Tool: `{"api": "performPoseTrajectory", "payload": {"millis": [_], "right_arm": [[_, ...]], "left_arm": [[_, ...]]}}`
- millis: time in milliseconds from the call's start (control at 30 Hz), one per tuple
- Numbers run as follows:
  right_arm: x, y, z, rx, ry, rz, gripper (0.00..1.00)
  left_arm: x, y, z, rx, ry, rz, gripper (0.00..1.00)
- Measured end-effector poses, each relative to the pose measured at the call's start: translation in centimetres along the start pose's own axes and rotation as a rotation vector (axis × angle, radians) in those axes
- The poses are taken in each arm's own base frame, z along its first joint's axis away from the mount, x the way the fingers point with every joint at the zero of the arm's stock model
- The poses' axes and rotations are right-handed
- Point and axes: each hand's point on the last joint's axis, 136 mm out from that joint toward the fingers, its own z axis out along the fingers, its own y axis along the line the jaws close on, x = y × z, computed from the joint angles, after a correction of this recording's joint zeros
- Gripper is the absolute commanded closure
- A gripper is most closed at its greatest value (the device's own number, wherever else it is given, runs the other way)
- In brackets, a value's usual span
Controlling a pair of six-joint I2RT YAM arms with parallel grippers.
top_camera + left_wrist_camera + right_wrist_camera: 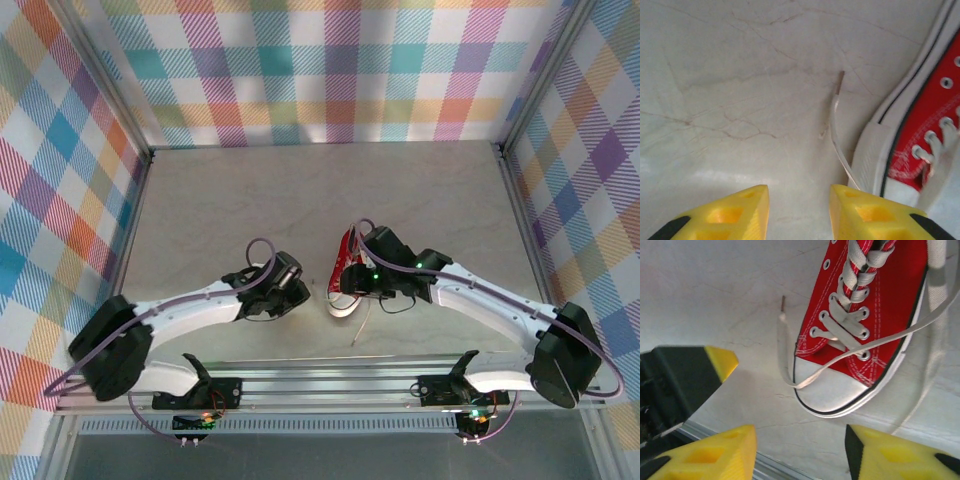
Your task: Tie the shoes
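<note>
**Opening step: nothing tied, nothing held**

Top external view: the sneaker [347, 285] lies near the middle of the table [420, 190], between the two arms, with its toe toward the bases. The left gripper [298, 290] sits just beside it. The right gripper [352, 275] hangs over it. One lace [360, 325] trails off the toe toward the near edge. From up here I cannot tell how either pair of fingers stands.

Left wrist view: the yellow fingers [720, 215] are apart with only bare marble between them. A free lace end [835, 112] lies flat on the table just ahead of the gap, curving back to the white toe cap [867, 160]. Its tip and flat lie are plain here, where the overhead view gives only a thin line.

Right wrist view: these fingers [715, 455] are also spread and empty, just short of the toe. This view best shows the lacing. It is crossed through the eyelets with no knot or bow, and one strand is draped across the toe cap. The left gripper's black and yellow tip shows at the left.

I judge the work to be at its first step, gathering the lace ends. The next move calls for a low, careful pinch on a thin strand lying flat on the marble, one end per gripper, without nudging the shoe.
</note>
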Motion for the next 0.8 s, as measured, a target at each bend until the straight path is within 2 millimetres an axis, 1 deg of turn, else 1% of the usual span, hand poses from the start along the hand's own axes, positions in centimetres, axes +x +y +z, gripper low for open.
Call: {"api": "performPoseTrajectory", "payload": {"millis": [133, 433, 533, 633, 700, 800], "right_arm": [[-1.4, -0.2, -0.4, 0.027, -0.016, -0.043, 0.57], [-2.7, -2.4, -0.9, 0.071, -0.025, -0.052, 0.59], [-3.2, -3.0, -1.0, 0.077, -0.033, -0.042, 0.59], [-3.7, -3.6, -1.2, 0.078, -0.039, -0.031, 0.59], [-4.1, -4.0, -1.3, 0.079, -0.044, -0.022, 0.59], [-4.7, -4.7, -1.5, 0.078, -0.051, -0.007, 0.59]], "left_arm": [[0.2, -0.9, 2.0, 0.011, 0.018, -0.043, 0.66], [-0.2, -3.3, 3.0, 0.066, 0.014, -0.073, 0.66], [0.0, -3.4, 3.9, 0.069, 0.026, -0.076, 0.67], [0.3, -3.0, 4.7, 0.053, 0.042, -0.084, 0.68], [0.4, -2.9, 4.8, 0.049, 0.045, -0.084, 0.72], [0.1, -3.6, 4.6, 0.058, 0.041, -0.072, 0.92]]}}
